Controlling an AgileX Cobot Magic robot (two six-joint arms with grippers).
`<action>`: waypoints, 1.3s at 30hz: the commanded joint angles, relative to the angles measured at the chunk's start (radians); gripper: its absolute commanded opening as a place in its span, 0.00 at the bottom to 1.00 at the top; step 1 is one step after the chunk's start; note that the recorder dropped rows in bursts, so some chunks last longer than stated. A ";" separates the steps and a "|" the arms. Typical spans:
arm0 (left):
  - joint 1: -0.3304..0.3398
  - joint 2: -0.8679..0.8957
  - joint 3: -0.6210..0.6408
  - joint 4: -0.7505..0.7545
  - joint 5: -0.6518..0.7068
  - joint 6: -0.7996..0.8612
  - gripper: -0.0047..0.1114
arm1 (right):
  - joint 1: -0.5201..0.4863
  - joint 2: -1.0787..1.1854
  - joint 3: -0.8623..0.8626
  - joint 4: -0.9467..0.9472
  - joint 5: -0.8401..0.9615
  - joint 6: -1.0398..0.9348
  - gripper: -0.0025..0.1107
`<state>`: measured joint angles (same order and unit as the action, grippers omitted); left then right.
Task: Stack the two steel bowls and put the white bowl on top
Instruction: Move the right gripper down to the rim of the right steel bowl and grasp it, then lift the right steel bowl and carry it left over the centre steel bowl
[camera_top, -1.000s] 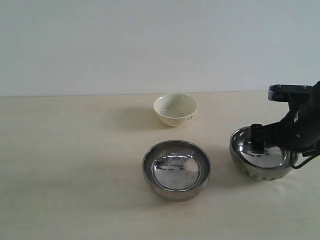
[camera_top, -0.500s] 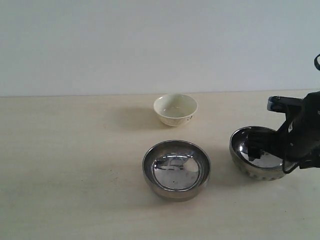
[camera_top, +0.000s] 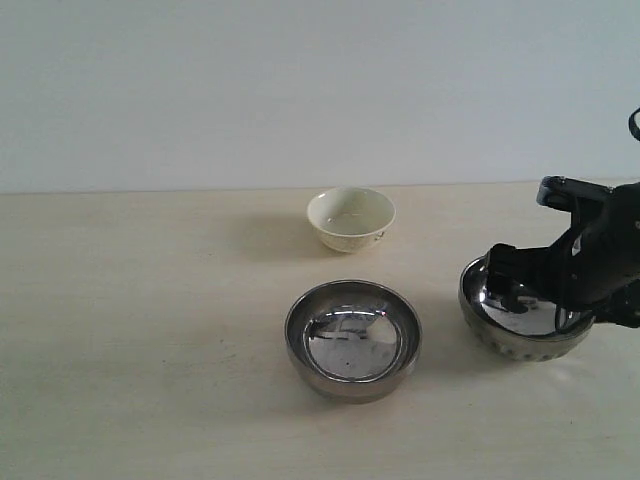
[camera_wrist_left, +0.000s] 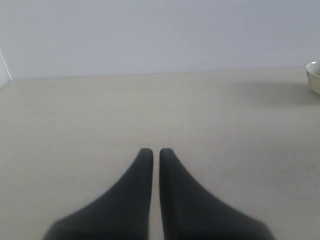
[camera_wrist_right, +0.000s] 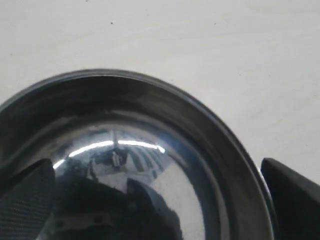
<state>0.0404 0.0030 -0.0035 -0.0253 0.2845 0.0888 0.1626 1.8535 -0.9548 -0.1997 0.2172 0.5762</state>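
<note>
Left gripper (camera_wrist_left: 151, 152) sits well above the table (camera_top: 150, 350), fingers all but touching, nothing between them. Centre back stands the white bowl (camera_top: 350, 218). In front of it, apart, is the smooth steel bowl (camera_top: 352, 338). Far right is the fluted steel bowl (camera_top: 505, 343), with the right gripper (camera_wrist_right: 155, 165) spread wide across its rim, one finger inside, one outside, not clamping.

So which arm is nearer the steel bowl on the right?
Right. The right tool straddles the bowl at its rim, open. The left tool sits over the table well away, outside the exterior view.
</note>
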 joint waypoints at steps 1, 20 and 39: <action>0.003 -0.003 0.003 0.000 0.001 -0.011 0.08 | -0.003 -0.004 -0.005 0.002 0.035 0.000 0.89; 0.003 -0.003 0.003 0.000 0.001 -0.011 0.08 | -0.003 -0.200 -0.005 0.028 0.115 -0.156 0.02; 0.003 -0.003 0.003 0.000 -0.001 -0.011 0.08 | 0.178 -0.316 -0.047 0.910 0.261 -0.960 0.02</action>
<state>0.0404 0.0030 -0.0035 -0.0253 0.2845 0.0888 0.2917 1.5350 -0.9944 0.6925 0.5374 -0.3730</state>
